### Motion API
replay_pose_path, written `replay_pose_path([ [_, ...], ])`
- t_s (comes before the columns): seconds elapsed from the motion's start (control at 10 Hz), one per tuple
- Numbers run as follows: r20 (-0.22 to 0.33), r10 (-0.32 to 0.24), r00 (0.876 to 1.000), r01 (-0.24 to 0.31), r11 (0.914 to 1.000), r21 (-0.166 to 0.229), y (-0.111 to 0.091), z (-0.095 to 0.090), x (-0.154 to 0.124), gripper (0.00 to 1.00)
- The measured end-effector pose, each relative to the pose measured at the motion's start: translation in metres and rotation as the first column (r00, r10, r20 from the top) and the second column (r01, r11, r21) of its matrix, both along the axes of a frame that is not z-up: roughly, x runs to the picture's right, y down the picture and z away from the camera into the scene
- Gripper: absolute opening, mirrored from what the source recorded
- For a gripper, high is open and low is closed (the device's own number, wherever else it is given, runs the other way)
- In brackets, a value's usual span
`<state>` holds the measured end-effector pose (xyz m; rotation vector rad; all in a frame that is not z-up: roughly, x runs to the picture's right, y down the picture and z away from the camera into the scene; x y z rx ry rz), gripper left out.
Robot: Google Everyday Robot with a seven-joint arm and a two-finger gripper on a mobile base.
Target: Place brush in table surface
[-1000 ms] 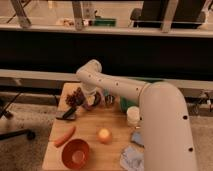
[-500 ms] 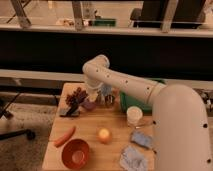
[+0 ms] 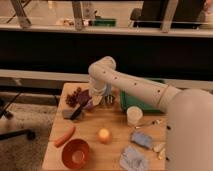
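Arm (image 3: 135, 87) raised slightly. Gripper (image 3: 96, 101) low over table (image 3: 114, 121), brush (image 3: 77, 113) slanting off its left; grip shut on it. Risk: tilted release, brush rolls off the edge.

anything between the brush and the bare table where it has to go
Nothing visible does. The brush slants down below the claw at the table's far end, with bare table surface right beside its lower end. A grey block sits close by that end.

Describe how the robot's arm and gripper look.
The arm is off-white and thick, built of rounded tubular segments with a bulbous joint; no cables show, only small dark dots along it. The gripper, greyish, hangs over the far left of the table surface.
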<state>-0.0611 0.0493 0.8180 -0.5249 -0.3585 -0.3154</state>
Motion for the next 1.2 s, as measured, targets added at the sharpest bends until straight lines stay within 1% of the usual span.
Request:
replay_pose_path([
  [0.2,0.003,0.008,1.000,-0.008,0.9998,-0.017,0.008,-0.006,0.012,0.00],
  [0.3,0.004,0.017,1.000,-0.017,0.9996,-0.024,0.010,-0.008,0.017,0.00],
  [0.4,0.007,0.037,0.999,-0.036,0.9985,-0.040,0.014,-0.010,0.028,0.00],
  [0.6,0.005,0.047,0.999,-0.047,0.9972,-0.058,0.020,-0.013,0.032,0.00],
  [0.8,-0.029,0.044,0.999,-0.047,0.9936,-0.102,0.029,-0.014,0.033,0.00],
  [1.0,-0.068,0.028,0.997,-0.038,0.9883,-0.148,0.038,-0.015,0.032,0.00],
  [1.2,-0.093,0.018,0.996,-0.034,0.9840,-0.175,0.045,-0.018,0.033,0.00],
])
